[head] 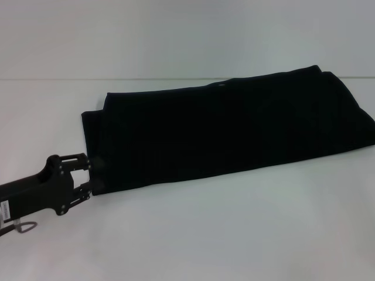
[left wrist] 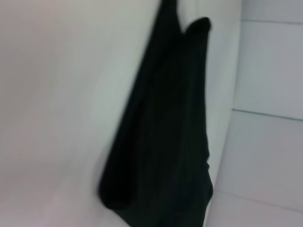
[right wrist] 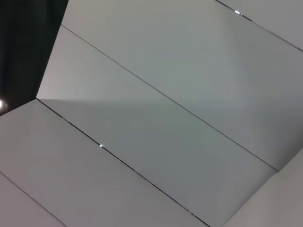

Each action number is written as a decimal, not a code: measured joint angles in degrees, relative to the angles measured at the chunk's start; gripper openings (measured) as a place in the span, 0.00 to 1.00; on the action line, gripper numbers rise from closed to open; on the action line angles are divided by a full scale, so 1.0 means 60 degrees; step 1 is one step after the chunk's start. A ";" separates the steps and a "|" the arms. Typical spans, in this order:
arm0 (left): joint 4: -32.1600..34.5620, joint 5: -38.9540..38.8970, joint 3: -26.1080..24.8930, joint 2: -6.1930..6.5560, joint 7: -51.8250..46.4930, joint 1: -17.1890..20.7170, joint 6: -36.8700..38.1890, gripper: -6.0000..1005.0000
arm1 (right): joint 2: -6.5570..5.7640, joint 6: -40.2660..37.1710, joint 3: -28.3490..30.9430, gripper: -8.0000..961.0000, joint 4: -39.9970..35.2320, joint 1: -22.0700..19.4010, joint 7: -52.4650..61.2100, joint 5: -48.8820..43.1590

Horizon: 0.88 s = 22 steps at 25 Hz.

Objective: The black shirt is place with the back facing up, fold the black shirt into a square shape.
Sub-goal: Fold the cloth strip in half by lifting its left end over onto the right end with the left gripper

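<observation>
The black shirt (head: 228, 129) lies on the white table (head: 205, 234) folded into a long band, running from the left middle up to the far right. Its plain side faces up and no letters show. My left gripper (head: 95, 174) reaches in from the lower left and stands open, its two fingers spread at the near left corner of the band. In the left wrist view the black shirt (left wrist: 165, 127) stretches away lengthwise over the table. The right gripper is out of view; its wrist camera shows wall panels and a dark object at the upper left.
The table's far edge (head: 58, 79) meets a pale wall behind the shirt. White tabletop extends in front of the shirt and to its left. Panelled wall (right wrist: 165, 118) fills most of the right wrist view.
</observation>
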 joint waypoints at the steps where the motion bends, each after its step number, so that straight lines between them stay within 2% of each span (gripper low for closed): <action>1: -0.0001 0.0014 -0.0001 -0.0017 -0.0109 0.0053 -0.0054 0.45 | 0.0000 -0.0015 0.0005 0.89 0.0006 0.0010 0.0000 0.0001; 10: -0.0191 0.0690 0.0001 -0.0065 -0.0775 0.0125 -0.0931 0.45 | -0.0066 -0.0112 0.0073 0.89 0.0017 0.0027 0.0106 0.0056; 22: -0.0458 0.0548 0.0022 -0.0093 -0.0495 -0.0014 -0.1152 0.45 | -0.0096 -0.0105 0.0109 0.89 0.0018 0.0040 0.0106 0.0060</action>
